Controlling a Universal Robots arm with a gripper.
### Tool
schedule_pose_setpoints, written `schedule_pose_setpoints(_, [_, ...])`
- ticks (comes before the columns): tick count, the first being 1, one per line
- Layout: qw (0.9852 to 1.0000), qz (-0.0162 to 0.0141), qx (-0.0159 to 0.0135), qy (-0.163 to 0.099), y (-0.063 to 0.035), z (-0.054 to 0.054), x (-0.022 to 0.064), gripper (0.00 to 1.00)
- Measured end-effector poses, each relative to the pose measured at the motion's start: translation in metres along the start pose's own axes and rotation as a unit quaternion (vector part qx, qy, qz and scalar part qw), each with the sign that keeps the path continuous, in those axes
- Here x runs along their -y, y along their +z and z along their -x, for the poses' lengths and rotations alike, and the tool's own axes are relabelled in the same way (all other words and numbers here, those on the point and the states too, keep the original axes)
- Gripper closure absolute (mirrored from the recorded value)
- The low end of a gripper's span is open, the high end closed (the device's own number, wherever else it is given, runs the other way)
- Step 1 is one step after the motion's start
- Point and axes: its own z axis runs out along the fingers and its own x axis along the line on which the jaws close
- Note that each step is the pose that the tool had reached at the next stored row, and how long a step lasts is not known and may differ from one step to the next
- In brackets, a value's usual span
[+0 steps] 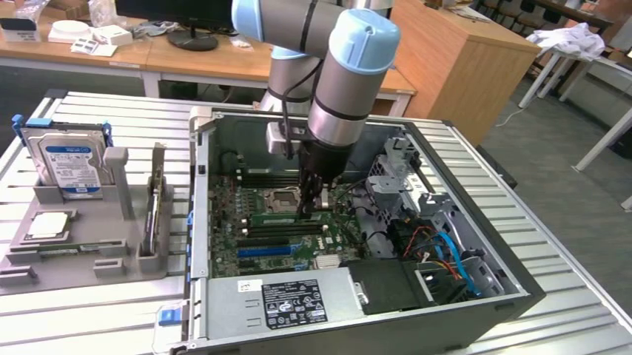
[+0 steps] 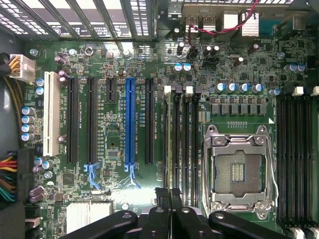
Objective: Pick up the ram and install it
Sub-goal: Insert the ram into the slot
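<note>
Open metal computer case (image 1: 513,292), boxy, on ribbed table (image 1: 89,329). Grey-and-blue cylindrical robot arm (image 1: 345,81) reaching down inside. Flat green motherboard (image 2: 109,129) with long black slots and square steel processor socket (image 2: 238,169). Ram (image 1: 286,218): thin green stick, upright on edge along slot beside socket. Black gripper (image 1: 318,205) at ram's upper edge, fingers (image 2: 162,209) pressed together; pinching or merely touching, cannot tell.

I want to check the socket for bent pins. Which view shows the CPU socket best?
The wrist view: the CPU socket is seen straight down, with its frame and contacts plain. The exterior view shows it from farther off, at a slant.
</note>
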Motion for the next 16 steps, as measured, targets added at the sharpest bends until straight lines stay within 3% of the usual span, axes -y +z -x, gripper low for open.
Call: schedule_pose_setpoints(16, [1.0,0.0,0.0,0.0,0.005,-0.0001,-0.0003,0.88])
